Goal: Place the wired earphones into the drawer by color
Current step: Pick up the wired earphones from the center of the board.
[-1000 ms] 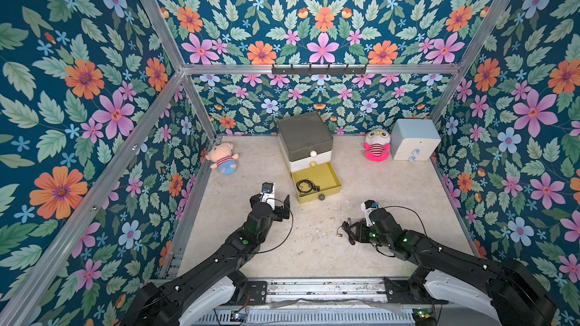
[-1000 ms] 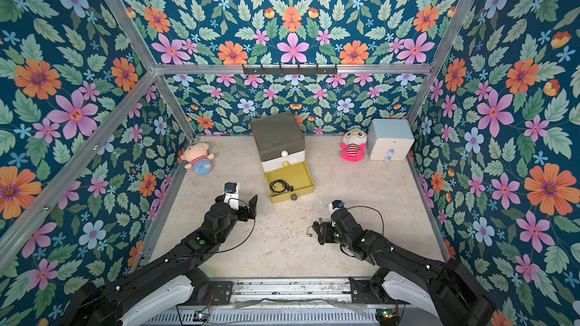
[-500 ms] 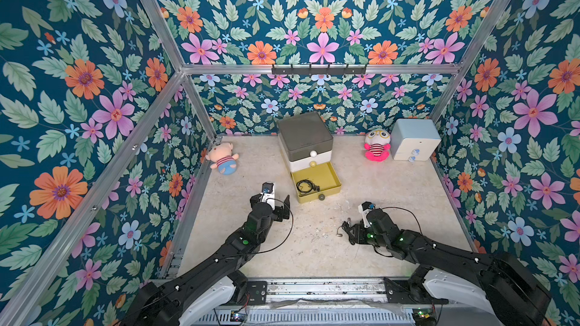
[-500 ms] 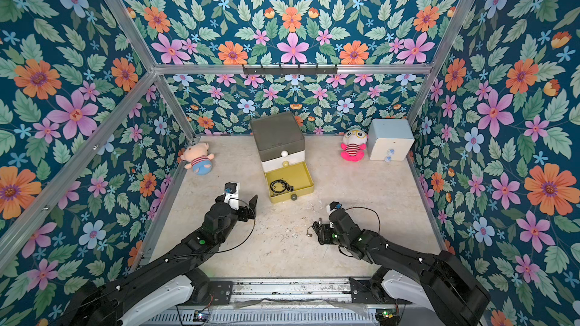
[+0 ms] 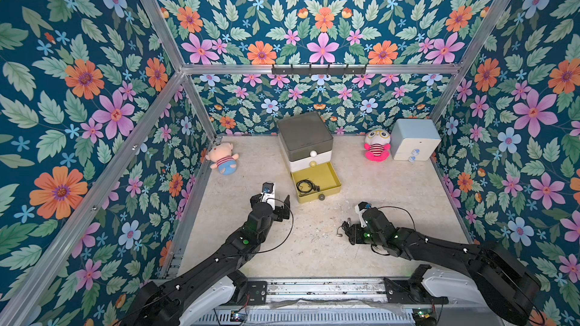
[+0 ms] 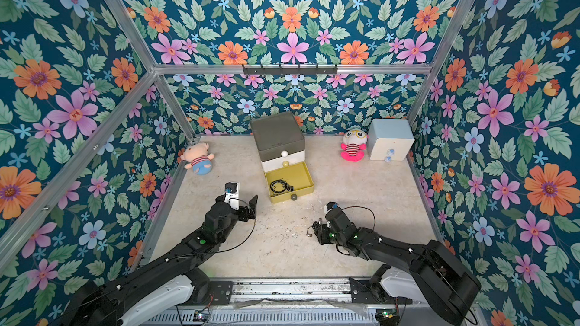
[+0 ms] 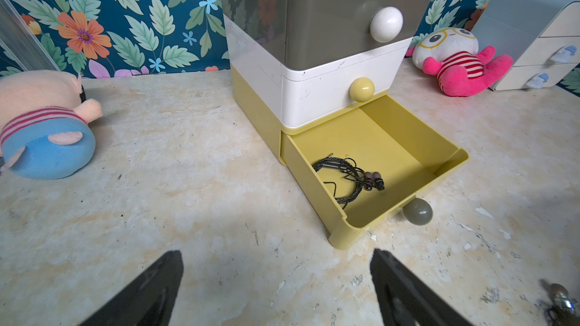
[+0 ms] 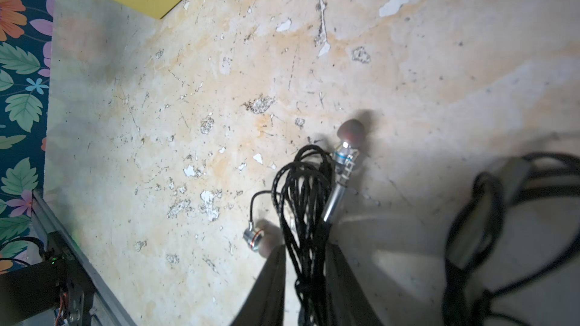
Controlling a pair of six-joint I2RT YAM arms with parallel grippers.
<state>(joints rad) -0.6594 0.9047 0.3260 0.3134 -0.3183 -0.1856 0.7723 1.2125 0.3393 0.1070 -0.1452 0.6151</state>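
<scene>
The right gripper (image 8: 306, 254) has crept a little farther out over the worn, pale marbled tabletop (image 5: 314, 255) since a second ago, and its jaws have drawn in; the left gripper (image 7: 276, 255) has not shifted. A bundle of black braided wired earphones (image 8: 304, 189) lies on the tabletop, its cord running between the two dark fingers (image 8: 273, 280) of the right gripper; the fingers flank the cord closely, yet thin slivers of light seem to remain on either side, so I cannot tell whether the pads already pinch it. One small silver earbud (image 8: 252, 238) lies just beside a finger; a longer silver earbud with a dark tip (image 8: 348, 139) lies at the bundle's far end. The left gripper hangs spread wide and empty above bare tabletop, facing the small three-tier plastic drawer chest (image 5: 304, 133), dark grey over white over mustard-yellow. The grey and white tiers are pushed in; the mustard-yellow bottom drawer (image 7: 370, 133) is pulled out, its grey ball knob (image 7: 417, 211) toward the arms. A second coil of black wired earphones (image 7: 348, 174) lies inside it, toward the front on the left arm's side. In both top views the bundle at the right gripper sits well apart from the open drawer.
</scene>
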